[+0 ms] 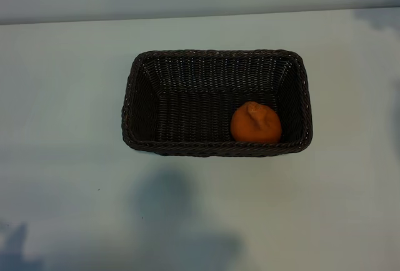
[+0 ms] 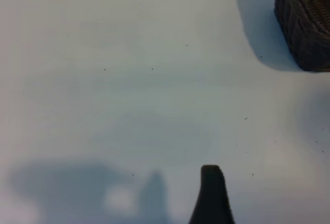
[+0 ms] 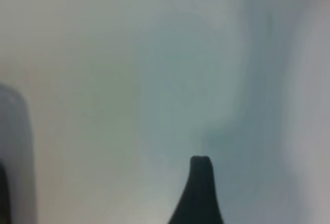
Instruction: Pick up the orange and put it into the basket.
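Resting orange (image 1: 256, 123) (basket (image 1: 215, 148) cropped elsewhere)

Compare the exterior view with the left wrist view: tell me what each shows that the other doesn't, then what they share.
Only the exterior view shows the orange, lying inside the basket in the corner nearest the camera on the right, along with the basket's whole rim and interior. Only the left wrist view shows a dark fingertip of the left gripper over bare table, with nothing held. Both show the basket, just one outer corner of it in the wrist view, and the pale table.
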Robot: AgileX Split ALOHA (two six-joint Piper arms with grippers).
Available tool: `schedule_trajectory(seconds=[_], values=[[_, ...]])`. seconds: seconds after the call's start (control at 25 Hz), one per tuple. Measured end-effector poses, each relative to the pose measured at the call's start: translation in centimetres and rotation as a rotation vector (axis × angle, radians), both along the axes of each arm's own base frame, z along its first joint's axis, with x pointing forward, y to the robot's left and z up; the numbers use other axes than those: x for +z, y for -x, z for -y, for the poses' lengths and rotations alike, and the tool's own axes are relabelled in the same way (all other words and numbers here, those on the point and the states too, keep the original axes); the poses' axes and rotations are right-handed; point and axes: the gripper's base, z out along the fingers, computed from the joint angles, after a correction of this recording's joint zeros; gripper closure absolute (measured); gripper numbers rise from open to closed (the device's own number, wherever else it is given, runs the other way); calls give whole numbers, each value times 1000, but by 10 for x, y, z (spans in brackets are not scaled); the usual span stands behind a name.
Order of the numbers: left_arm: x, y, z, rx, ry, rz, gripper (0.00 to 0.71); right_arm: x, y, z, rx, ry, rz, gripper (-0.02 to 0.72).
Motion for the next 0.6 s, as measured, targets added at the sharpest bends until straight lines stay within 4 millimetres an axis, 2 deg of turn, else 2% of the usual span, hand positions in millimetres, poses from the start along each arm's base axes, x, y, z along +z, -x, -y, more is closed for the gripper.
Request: schedule_trajectory(seconds=[0.12,0.28,0.48,0.6], values=[[0,0,0,0,0,0,158,31,19,-6,2,11,72,122],[0,0,0,-1,-1,0,158,74,54,-19,6,7,173,122],[0,0,0,-1,-1,0,158,124,115,-39,9,29,324,122],[0,0,0,-1,-1,0,158,146,156,-52,13,42,407,122]])
